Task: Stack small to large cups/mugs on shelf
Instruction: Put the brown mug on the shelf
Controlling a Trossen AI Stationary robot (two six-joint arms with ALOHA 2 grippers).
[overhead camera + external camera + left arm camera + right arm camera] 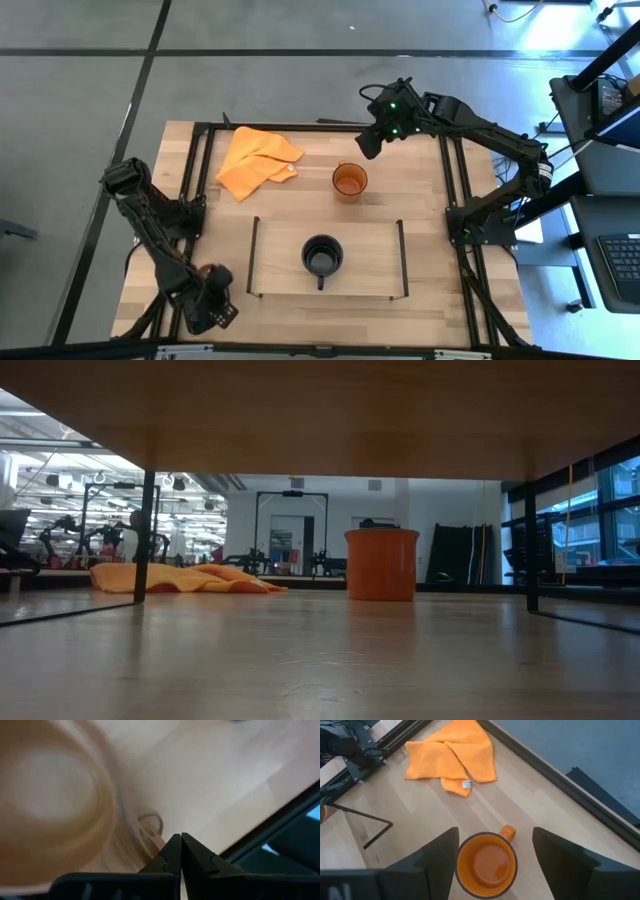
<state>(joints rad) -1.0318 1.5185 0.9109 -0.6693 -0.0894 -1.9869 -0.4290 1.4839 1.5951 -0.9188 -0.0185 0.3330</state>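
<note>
**A:** Inside the shelf, what stands there?

**B:** The black mug, upright near the shelf's middle, handle turned toward the shelf's front edge. Just behind the shelf's back edge sits the orange mug, upright on the table. Farther behind the shelf, off toward its left, lies the orange cloth, crumpled.

**A:** And the wooden cup?

**B:** The left wrist view shows it very close and blurred: the wooden cup, its handle loop just beside the left gripper. Whether they touch, I cannot tell.

**A:** How does that arm stand?

**B:** Folded low, outside the shelf's left front corner, the fingers pressed together with nothing visible between them.

**A:** The other arm?

**B:** Stretched from the right over the table behind the shelf. The right gripper hangs high behind the orange mug, fingers part open, well clear of its rim, holding nothing.
</note>
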